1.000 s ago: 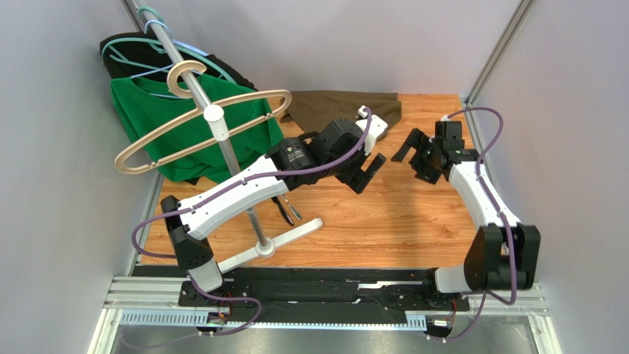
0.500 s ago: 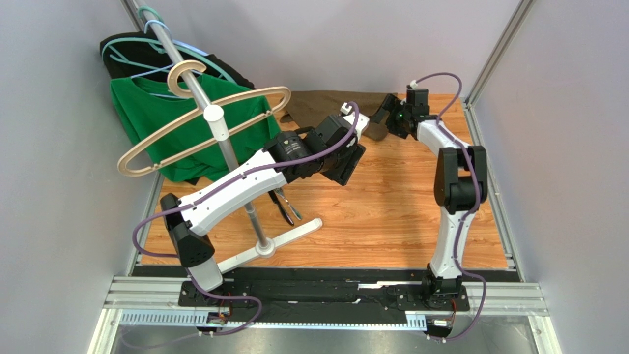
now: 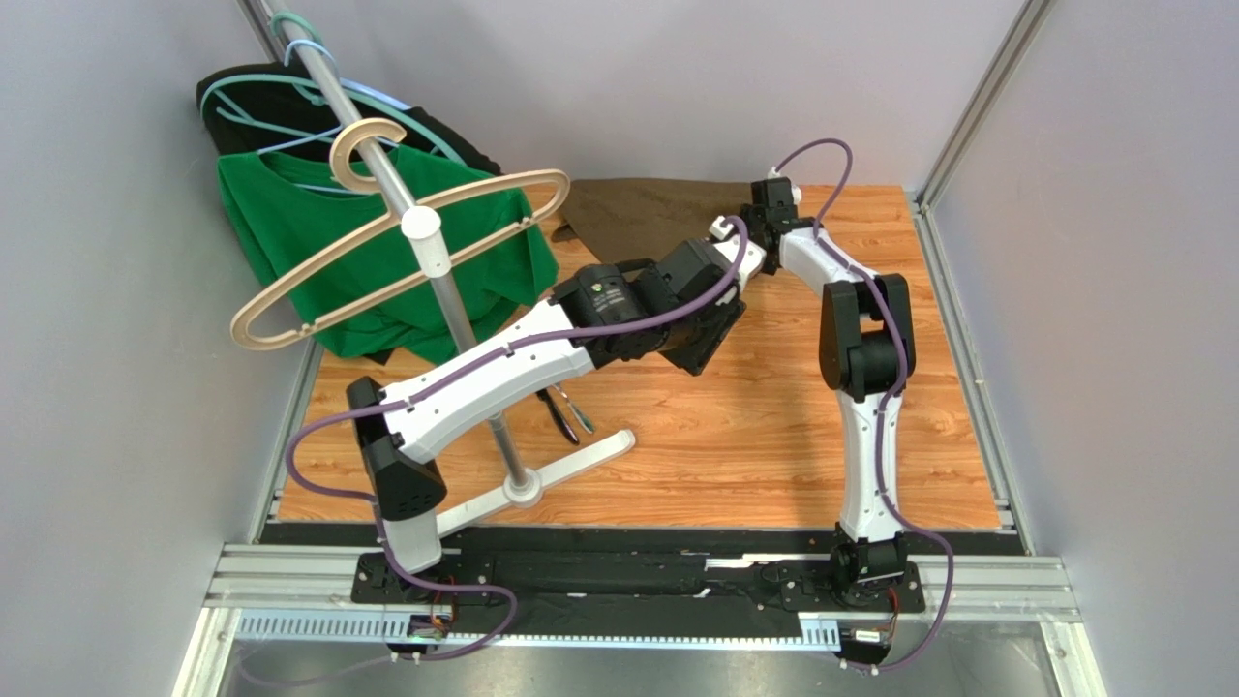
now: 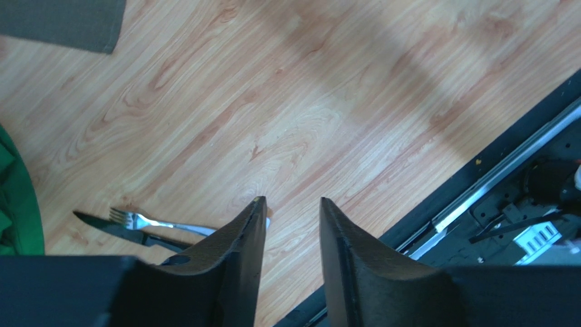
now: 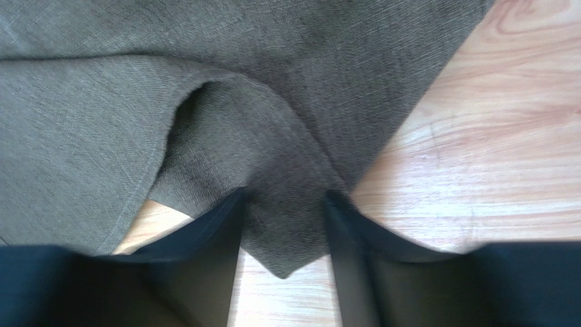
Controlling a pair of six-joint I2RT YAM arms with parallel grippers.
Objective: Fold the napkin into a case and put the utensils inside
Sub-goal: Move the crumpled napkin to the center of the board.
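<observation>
The olive-brown napkin lies flat at the back of the wooden table, folded over but not in a case shape. My right gripper reaches to its right corner. In the right wrist view that corner fills the gap of my right gripper, touching both fingers, and the cloth puckers just beyond. The utensils lie near the stand's pole; a fork and a dark-handled knife show in the left wrist view. My left gripper hangs over bare wood. The left gripper is narrowly open and holds nothing.
A hanger stand with a wooden hanger rises at the left, its base on the table. A green shirt and a black garment hang behind it. Walls close both sides; a metal rail runs along the front.
The right arm stretched to the back and its jaws closed in on the napkin's corner. The left arm shifted slightly right and its jaws narrowed.
</observation>
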